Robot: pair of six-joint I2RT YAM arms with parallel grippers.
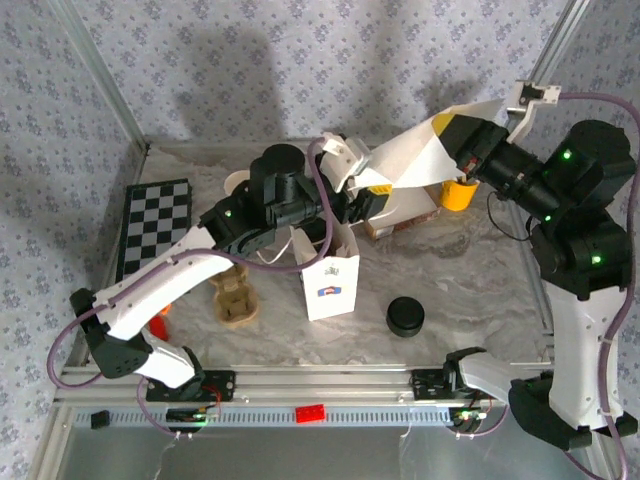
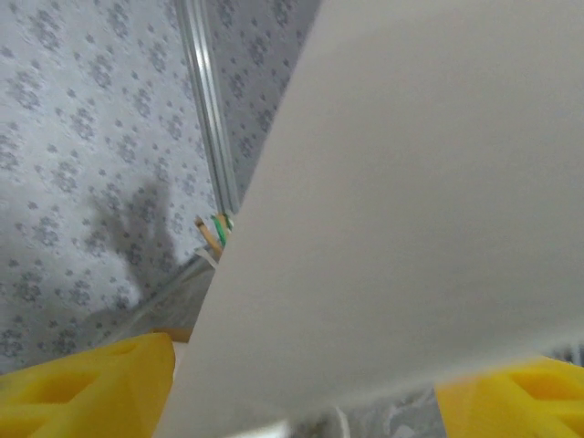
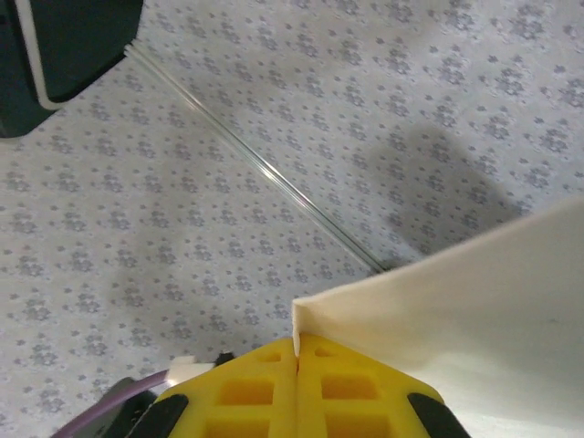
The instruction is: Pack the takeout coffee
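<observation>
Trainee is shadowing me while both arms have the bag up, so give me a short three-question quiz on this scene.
1. True or false: the right gripper has its jaws shut on an edge of the raised white bag.
2. Fill in: on the left gripper, the jaws stand ____ with a panel of the raised white bag between them.
3. Where is the stack of black lids? A: held by the left gripper. B: on the table, right of the standing bag. C: inside the standing bag.
Key: 1 true; 2 apart; 3 B.
</observation>
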